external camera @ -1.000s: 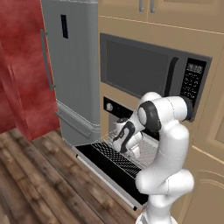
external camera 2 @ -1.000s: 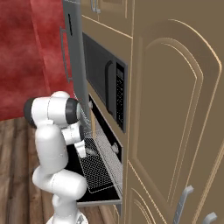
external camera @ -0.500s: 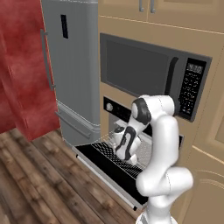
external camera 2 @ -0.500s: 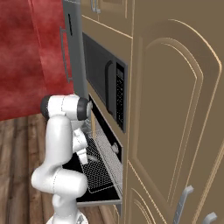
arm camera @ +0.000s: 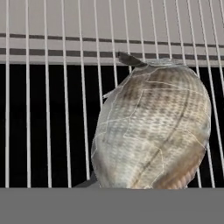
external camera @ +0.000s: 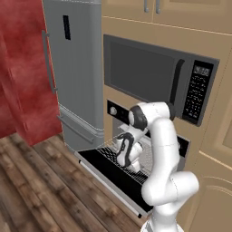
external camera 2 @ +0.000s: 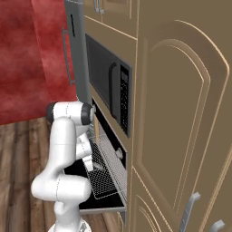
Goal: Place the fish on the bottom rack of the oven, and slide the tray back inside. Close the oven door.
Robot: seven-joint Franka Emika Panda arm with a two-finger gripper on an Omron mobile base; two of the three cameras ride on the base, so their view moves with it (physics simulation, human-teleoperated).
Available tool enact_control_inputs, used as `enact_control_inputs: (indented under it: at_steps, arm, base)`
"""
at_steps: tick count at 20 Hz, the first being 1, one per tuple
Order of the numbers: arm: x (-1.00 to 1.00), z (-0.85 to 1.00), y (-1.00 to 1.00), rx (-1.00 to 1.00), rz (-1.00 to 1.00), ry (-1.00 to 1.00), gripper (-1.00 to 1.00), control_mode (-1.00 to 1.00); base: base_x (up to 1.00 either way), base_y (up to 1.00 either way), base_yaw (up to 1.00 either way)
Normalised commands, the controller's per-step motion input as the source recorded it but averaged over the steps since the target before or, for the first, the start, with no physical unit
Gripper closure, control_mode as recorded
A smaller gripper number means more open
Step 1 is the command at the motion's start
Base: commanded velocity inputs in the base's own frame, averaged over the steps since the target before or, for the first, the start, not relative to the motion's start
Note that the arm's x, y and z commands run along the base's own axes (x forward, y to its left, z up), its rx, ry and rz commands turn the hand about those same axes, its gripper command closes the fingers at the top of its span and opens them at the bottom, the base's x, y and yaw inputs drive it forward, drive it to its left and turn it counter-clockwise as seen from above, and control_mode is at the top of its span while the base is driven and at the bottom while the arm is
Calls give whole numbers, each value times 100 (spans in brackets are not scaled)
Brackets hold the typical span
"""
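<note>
The end effector (external camera: 121,159) is clenched on the small pale grey-silver fish (arm camera: 151,127), just above the silver wire-grid rack (arm camera: 48,87). The fish looks light, stiff and slick-scaled, so hold across its thick middle.

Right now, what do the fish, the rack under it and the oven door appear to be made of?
The fish: soft organic flesh with matte grey-brown scales; a fine scale pattern shows.

The bottom rack: probably steel wire, pale and smooth; thin parallel rods with gaps between them.

The oven door: apparently dark glass, glossy, with a lighter edge that looks like steel. All is rendered, so these are impressions only.
</note>
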Motion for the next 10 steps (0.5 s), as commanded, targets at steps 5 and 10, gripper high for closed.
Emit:
enact_control_inputs:
  at_steps: [5, 10]
  arm:
    - [8, -45, 3, 0, 0, 4, -100, -100]
    - [-5, -26, 24, -4, 0, 0, -100, -100]
  base:
    - [0, 0, 0]
    - [0, 0, 0]
